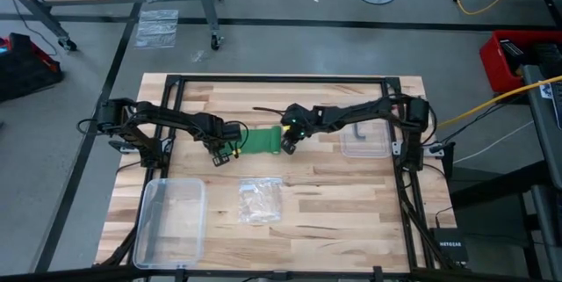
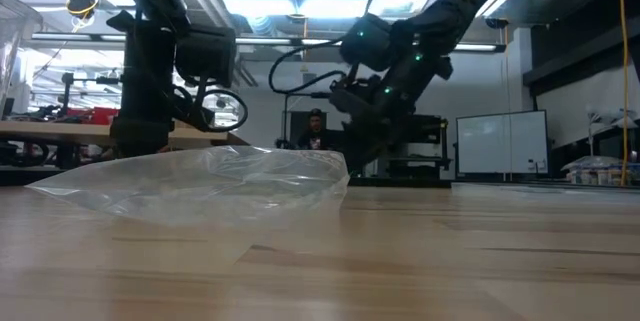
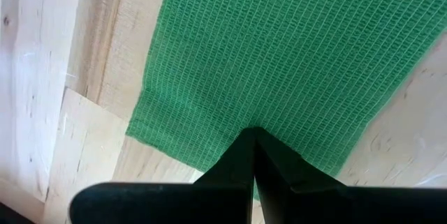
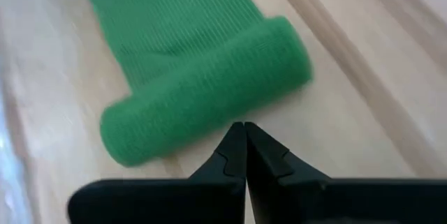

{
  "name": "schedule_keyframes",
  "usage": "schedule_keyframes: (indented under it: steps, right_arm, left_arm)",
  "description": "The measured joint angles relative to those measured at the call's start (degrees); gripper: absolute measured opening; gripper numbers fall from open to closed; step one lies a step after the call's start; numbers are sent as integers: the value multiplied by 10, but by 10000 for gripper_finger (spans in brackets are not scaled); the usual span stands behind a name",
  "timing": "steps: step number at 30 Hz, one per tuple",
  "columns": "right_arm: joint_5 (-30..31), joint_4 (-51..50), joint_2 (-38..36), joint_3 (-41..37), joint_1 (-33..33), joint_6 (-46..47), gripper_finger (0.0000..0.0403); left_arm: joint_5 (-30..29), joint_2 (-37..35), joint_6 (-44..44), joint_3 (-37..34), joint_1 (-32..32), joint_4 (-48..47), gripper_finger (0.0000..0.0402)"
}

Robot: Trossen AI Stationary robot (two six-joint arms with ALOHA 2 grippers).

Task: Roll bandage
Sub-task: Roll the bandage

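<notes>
I see the bright green stretchy fabric bandage [image 1: 261,140] lying mid-table, partly rolled. My right gripper [image 4: 244,135], fingers pressed together and empty, sits just beside the bandage's rolled end; my left gripper [image 3: 253,140], also closed, presses on its flat end.

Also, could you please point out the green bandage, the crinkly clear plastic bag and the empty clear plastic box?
Bright green fabric bandage [image 4: 202,112]: right wrist view, on its rolled end.
Crinkly clear plastic bag [image 1: 261,200]: high view, its middle.
Clear plastic box [image 1: 143,229]: high view, its left rim.
</notes>
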Motion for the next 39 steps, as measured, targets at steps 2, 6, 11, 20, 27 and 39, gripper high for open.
schedule_keyframes:
  steps: [2, 6, 11, 20, 27, 39]
  right_arm:
    - [-10, 38, 9, 0, 0, 10, 0]
    - [-36, 110, 18, 0, 0, 31, 0]
    - [-79, 187, 18, 0, 0, 46, 0]
    - [-66, 85, 12, 1, -1, 41, 0]
    - [-11, 20, -6, 0, -1, 25, 0]
    - [39, 32, 15, 1, 22, 32, 0]
  left_arm:
    - [1, 0, 0, 0, 0, 0, 0]
    - [1, 0, 0, 0, 0, 1, 0]
    - [1, 0, 0, 0, 0, 1, 0]
    - [0, 0, 13, 0, 0, -9, 0]
    - [-4, 0, 15, 0, 0, -17, 0]
    - [-4, 0, 15, 0, 0, -17, 0]
